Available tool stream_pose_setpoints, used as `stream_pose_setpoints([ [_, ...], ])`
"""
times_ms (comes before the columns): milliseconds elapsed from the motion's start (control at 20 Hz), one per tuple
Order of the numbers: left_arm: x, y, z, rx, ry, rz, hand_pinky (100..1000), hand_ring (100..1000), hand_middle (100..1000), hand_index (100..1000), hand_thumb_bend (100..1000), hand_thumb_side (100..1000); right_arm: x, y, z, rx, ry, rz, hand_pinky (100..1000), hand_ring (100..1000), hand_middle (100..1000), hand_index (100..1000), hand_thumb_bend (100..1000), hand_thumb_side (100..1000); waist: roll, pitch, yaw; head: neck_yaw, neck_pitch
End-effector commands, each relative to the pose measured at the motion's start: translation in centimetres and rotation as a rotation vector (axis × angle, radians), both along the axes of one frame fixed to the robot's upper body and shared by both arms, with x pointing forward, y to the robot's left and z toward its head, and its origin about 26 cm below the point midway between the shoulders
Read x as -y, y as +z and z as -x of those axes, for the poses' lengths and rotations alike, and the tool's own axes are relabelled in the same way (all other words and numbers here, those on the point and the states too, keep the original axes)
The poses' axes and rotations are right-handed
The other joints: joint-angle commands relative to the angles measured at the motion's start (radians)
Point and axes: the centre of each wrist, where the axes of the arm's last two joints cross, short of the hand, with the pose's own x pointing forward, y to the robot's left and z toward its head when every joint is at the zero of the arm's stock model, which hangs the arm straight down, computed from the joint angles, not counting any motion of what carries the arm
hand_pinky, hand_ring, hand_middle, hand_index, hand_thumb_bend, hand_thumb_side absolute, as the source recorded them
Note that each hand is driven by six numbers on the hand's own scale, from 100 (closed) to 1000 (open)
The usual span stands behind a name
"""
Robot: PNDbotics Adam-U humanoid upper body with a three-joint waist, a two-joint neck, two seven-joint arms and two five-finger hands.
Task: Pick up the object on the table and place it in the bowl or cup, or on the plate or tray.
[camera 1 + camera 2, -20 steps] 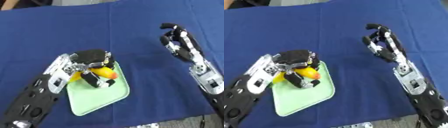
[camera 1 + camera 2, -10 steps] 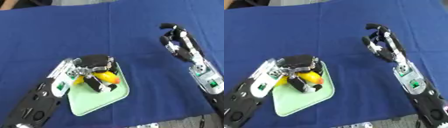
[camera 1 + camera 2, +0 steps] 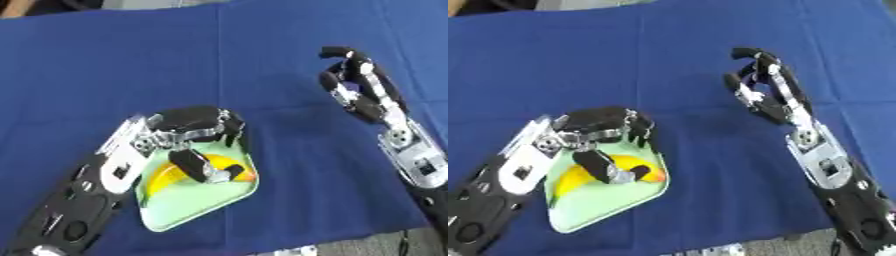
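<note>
A yellow, banana-shaped fruit with an orange end [image 3: 168, 178] lies flat in the pale green tray [image 3: 188, 210] at the lower left of the blue table. My left hand [image 3: 188, 122] hovers over the tray's far end. Its fingers [image 3: 233, 134] point down at the tray's far rim, apart from the fruit. The thumb [image 3: 199, 167] lies across the middle of the fruit and hides part of it. My right hand [image 3: 363, 95] is raised above the cloth at the right, fingers loosely bent, with nothing in it.
A blue cloth [image 3: 122, 65] covers the whole table. Its near edge shows along the bottom right of the view. Something dark sits at the far left corner [image 3: 52, 5].
My left hand has lowered the fruit onto the tray, and its fingers have spread away from it. The fruit now lies flat. The right hand has stayed where it was.
</note>
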Motion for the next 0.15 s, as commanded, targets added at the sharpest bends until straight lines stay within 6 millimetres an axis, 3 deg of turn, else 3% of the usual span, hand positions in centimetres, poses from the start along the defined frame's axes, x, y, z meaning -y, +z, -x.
stream_pose_setpoints([
  [50,-0.29,1.20,-0.05,0.161,-0.307,-0.243,454,558,605,684,100,628,0.41,1.08,-0.16,0.028,-0.001,0.011,382,579,766,869,513,763,-0.007,-0.017,-0.001,-0.005,-0.011],
  [150,-0.49,1.39,-0.05,0.166,-0.303,-0.236,473,570,617,687,100,593,0.40,1.07,-0.15,0.028,-0.002,0.010,382,579,766,869,513,764,-0.008,-0.018,0.000,-0.006,-0.013],
])
